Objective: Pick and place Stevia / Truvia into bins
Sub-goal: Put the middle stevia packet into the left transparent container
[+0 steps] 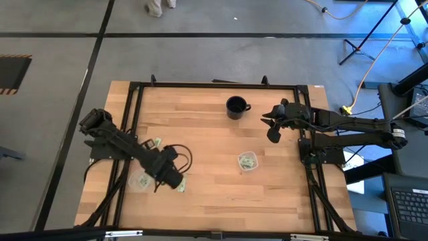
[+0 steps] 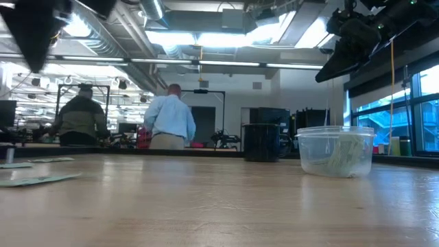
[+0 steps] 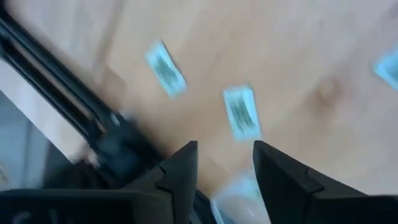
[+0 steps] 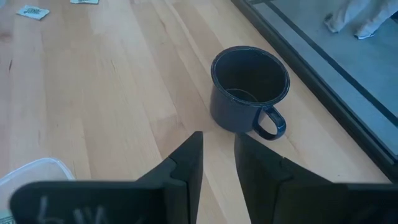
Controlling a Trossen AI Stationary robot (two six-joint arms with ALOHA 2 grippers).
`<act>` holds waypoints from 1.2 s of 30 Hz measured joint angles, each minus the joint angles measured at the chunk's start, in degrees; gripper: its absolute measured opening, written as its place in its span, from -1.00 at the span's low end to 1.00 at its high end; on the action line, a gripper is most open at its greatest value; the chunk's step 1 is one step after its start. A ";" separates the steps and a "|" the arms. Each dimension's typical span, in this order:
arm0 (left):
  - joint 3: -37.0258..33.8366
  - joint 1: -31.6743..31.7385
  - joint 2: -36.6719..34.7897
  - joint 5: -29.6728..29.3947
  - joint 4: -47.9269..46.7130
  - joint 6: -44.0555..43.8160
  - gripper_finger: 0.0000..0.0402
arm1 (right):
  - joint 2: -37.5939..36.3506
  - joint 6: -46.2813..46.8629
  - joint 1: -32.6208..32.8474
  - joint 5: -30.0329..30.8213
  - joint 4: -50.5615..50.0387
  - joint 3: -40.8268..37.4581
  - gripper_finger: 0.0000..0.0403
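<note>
Pale green and white sachets lie flat on the wooden table near its left side: one [image 1: 155, 142] by the left arm and one [image 1: 180, 186] beside my left gripper [image 1: 167, 177]. The left wrist view shows three sachets [image 3: 241, 112], [image 3: 166, 68], [image 3: 388, 65] on the wood beyond my open left gripper [image 3: 224, 155], which holds nothing. A clear cup [image 1: 139, 181] stands just left of that gripper. A second clear cup [image 1: 247, 161] at mid-table holds sachets [image 2: 343, 154]. My right gripper [image 1: 273, 131] hangs open and empty above the table, right of the black mug [image 4: 249, 87].
The black mug [image 1: 235, 107] stands near the far edge, with its handle toward the right. A black frame rail [image 1: 130, 120] runs round the table. People stand in the room beyond the table [image 2: 170, 116]. Bare wood stretches along the near edge [image 1: 267, 201].
</note>
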 joint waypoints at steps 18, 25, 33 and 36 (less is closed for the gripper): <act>-0.11 8.77 1.69 -0.78 6.75 -7.62 -0.26 | -0.02 -0.35 0.00 -0.03 -0.71 0.00 -0.53; -0.11 10.03 7.72 6.50 7.61 -11.49 -0.29 | -0.02 0.80 -0.01 -0.06 -0.39 0.00 -0.53; -0.26 11.40 14.14 9.92 6.84 -5.53 -0.30 | -0.02 0.99 -0.01 -0.06 -0.25 0.00 -0.53; -2.12 11.83 14.12 9.17 6.74 -2.65 -0.30 | -0.01 1.02 0.00 -0.06 -0.27 -0.01 -0.53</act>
